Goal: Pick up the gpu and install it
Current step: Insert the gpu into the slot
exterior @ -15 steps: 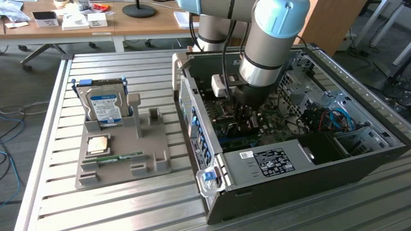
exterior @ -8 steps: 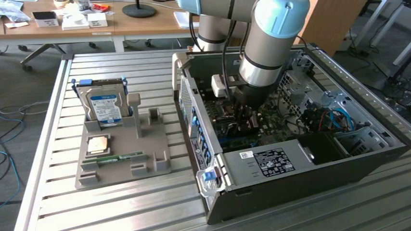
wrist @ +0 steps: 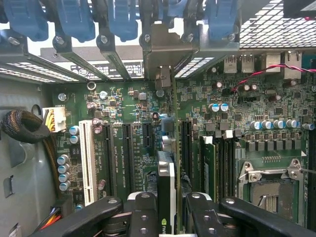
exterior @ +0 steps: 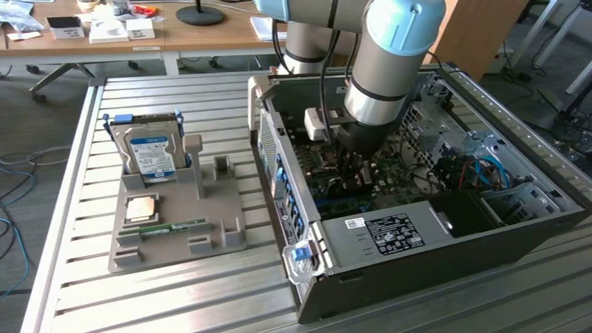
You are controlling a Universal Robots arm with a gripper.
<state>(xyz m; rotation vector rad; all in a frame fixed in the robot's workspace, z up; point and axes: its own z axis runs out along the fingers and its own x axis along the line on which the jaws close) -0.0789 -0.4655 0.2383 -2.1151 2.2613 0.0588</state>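
The gpu (wrist: 167, 170) stands edge-on between my gripper's black fingers (wrist: 143, 210), a thin card with a dark face and a green logo. It runs from the gripper (wrist: 169, 217) towards its silvery end bracket (wrist: 165, 52) at the case's rear slots. The card sits down among the black expansion slots of the green motherboard (wrist: 237, 108); whether it is fully seated I cannot tell. In the exterior view the gripper (exterior: 356, 170) reaches straight down inside the open computer case (exterior: 416, 236), shut on the gpu.
Blue slot latches (wrist: 74, 19) line the case's rear. A white slot (wrist: 88, 158) and an open CPU socket (wrist: 269, 182) flank the card. On the slatted table, a grey fixture (exterior: 218, 229) holds a hard drive (exterior: 152, 156), a CPU (exterior: 141, 208) and a RAM stick (exterior: 171, 227).
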